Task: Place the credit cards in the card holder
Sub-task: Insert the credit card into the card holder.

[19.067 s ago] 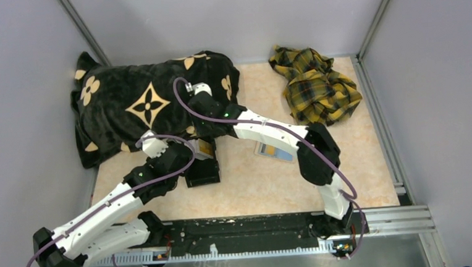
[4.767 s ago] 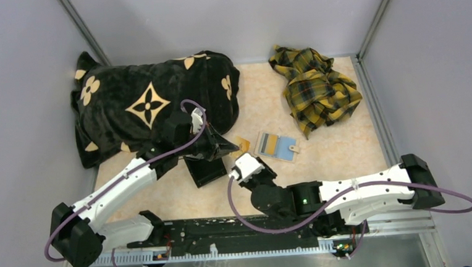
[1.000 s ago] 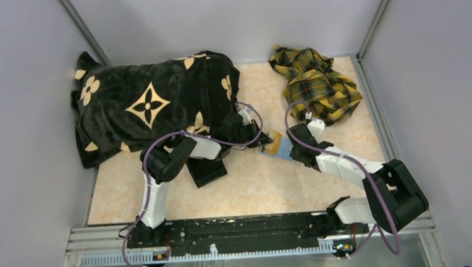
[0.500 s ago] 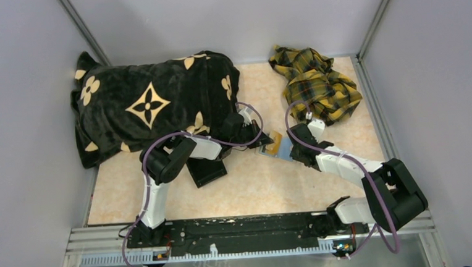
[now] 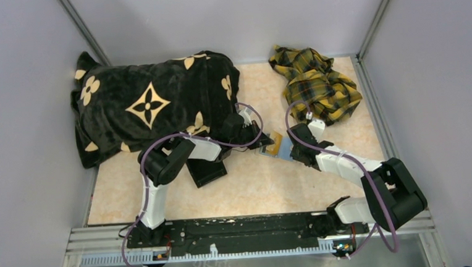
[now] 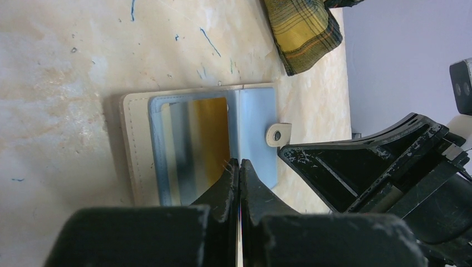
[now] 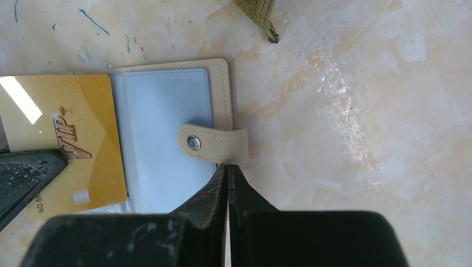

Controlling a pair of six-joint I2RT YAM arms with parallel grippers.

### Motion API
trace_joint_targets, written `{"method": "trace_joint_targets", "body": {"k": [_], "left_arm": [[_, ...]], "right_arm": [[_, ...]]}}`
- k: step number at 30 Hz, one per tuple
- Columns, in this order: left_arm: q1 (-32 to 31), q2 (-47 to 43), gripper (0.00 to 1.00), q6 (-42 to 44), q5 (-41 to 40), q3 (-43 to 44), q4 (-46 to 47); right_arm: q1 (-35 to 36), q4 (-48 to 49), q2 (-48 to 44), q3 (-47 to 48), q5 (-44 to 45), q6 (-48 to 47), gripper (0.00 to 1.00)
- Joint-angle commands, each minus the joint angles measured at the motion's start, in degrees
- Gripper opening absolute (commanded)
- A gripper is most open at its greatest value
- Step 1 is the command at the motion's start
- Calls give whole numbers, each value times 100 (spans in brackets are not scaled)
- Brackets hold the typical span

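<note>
L fingers (image 6: 221,192) & R fingers (image 7: 210,194) closed at card holder (image 7: 167,105), unchanged over the last second.

One card holder (image 7: 167,105), one card (image 7: 67,139), one tray (image 5: 208,172), one blanket (image 5: 151,104), one plaid cloth (image 5: 314,82).

Readable text is on one item only, the gold card (image 7: 61,150), in the right wrist view. It has a large slanted "VIP" in gold letters with a dark outline, printed sideways to this view, near the middle of the card. Near the card's lower corner there is small dark print, "NO 8", and the rest is hidden. Beside it is a small pale block, too blurred to read. The card lies partly over the open card holder (image 7: 167,117).

In the top and left wrist views the card is too small or too blurred to read.

The black blanket (image 5: 151,108) carries tan flower and four-point star emblems, which are motifs, not letters.
</note>
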Motion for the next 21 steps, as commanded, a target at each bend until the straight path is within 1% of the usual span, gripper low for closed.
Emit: {"method": "trace_joint_targets", "body": {"k": [1, 21], "left_arm": [[-59, -193, 0, -85, 5, -55, 127], [-161, -54, 0, -95, -146, 13, -48]], "right_arm": [[-70, 218, -2, 33, 11, 10, 0], [-79, 260, -46, -52, -11, 10, 0]]}}
